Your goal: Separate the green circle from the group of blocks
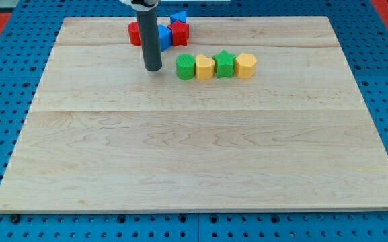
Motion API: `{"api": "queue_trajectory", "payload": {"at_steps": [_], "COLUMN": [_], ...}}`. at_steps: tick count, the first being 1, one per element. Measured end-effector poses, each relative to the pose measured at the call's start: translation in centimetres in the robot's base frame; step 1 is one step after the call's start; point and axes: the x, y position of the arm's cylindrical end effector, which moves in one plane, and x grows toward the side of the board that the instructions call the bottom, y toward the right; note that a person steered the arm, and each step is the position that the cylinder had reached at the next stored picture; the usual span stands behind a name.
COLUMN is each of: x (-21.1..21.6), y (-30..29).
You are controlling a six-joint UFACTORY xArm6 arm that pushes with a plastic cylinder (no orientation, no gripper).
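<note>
Camera view: the green circle (185, 67) sits near the top of the wooden board (200, 161), at the left end of a row of 4 blocks. It touches a yellow block (204, 68); then come a green star (225, 64) and a second yellow block (246, 65), each against its neighbour. So the circle is not yet separated; the whole job is left to do.

My tip (153, 68) rests on the board just left of the circle, with a small gap between them. There are no jaws to open or close, only the bare rod.

Behind the rod lies a second cluster: a red block (134, 33), a blue block (163, 35), a red star (179, 31) and a blue piece (178, 16).

I judge the tip badly placed: a push toward the view's right would only press the circle into its row.
</note>
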Motion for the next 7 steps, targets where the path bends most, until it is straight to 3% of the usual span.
{"api": "queue_trajectory", "payload": {"at_steps": [2, 3, 4, 6, 7], "x": [1.3, 4.8, 3.5, 4.2, 1.1], "y": [0.0, 3.0, 9.7, 2.1, 2.6]}}
